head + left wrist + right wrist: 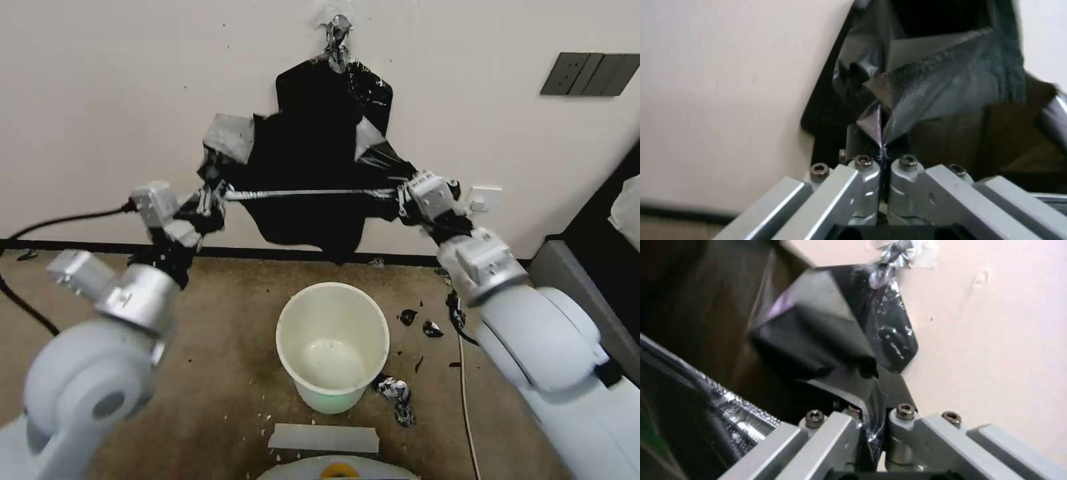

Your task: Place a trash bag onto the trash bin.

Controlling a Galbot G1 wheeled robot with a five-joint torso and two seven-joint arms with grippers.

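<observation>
The trash bag (pixel 307 193) is glossy black plastic, its edge pulled into a taut silvery band between my two grippers in front of the wall. My left gripper (pixel 212 200) is shut on the bag's left end; in the left wrist view its jaws (pixel 882 156) pinch a crinkled fold of the bag (pixel 925 96). At the other end, my right gripper (pixel 403 193) is shut on the bag (pixel 818 336), with plastic caught between its fingers (pixel 873 420). The white trash bin (pixel 333 313) stands upright on the floor below the stretched bag, with nothing on its rim.
A flat black bundle (pixel 320 100) hangs on the wall from a knotted top (pixel 337 33), right behind the stretched bag. Black plastic scraps (pixel 417 320) lie right of the bin. A white strip (pixel 323 438) lies on the floor before it. Dark furniture (pixel 600 267) stands at the right.
</observation>
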